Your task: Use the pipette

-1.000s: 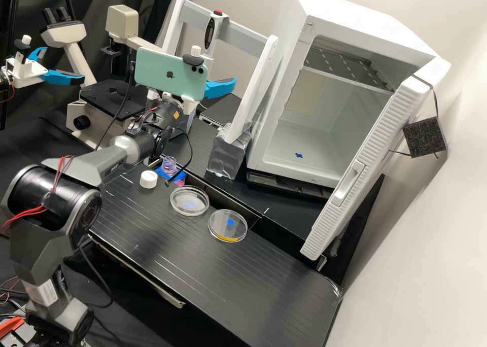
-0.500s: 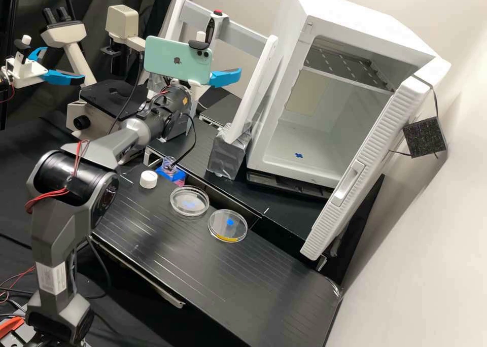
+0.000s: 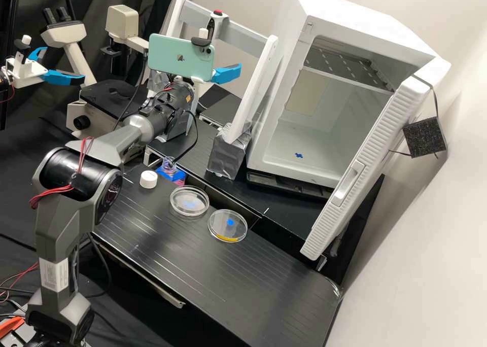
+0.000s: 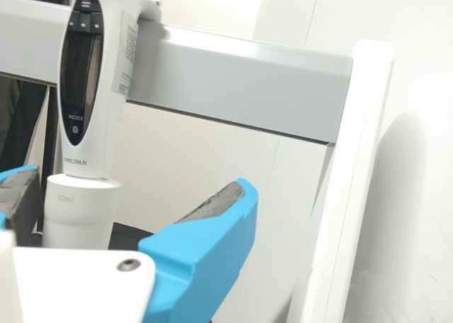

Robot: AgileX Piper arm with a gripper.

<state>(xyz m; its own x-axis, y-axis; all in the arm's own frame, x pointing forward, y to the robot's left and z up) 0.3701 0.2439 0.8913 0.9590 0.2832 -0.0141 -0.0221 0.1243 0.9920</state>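
Gripper (image 4: 136, 180) open, pipette (image 4: 81, 213) hanging on its rack

The black bench (image 3: 198, 273) is the working floor, with a white cabinet (image 3: 368, 30) behind it, door (image 3: 375, 149) swung wide, perhaps so dishes can pass in and out. The white rack (image 3: 260, 80) stands beside the cabinet, its foot wrapped in silver tape (image 3: 228, 157), likely to stop it tipping. The arm (image 3: 73, 174) stretches toward it, placing the gripper near the crossbar (image 4: 237, 82).

The gripper's fingers are apart, clamped on nothing. Seen from the wrist, the pipette's lower body lies between them, nearer one than the other, so closing probably calls for centring first. The pipette hangs nearly upright from the crossbar, which seems meant to offer that body for grasping.

Two round dishes (image 3: 190, 215) rest side by side, apparently awaiting liquid. The bottle (image 3: 169, 165) looks uncapped, ready for drawing from; a white cap (image 3: 148, 179) sits near it.
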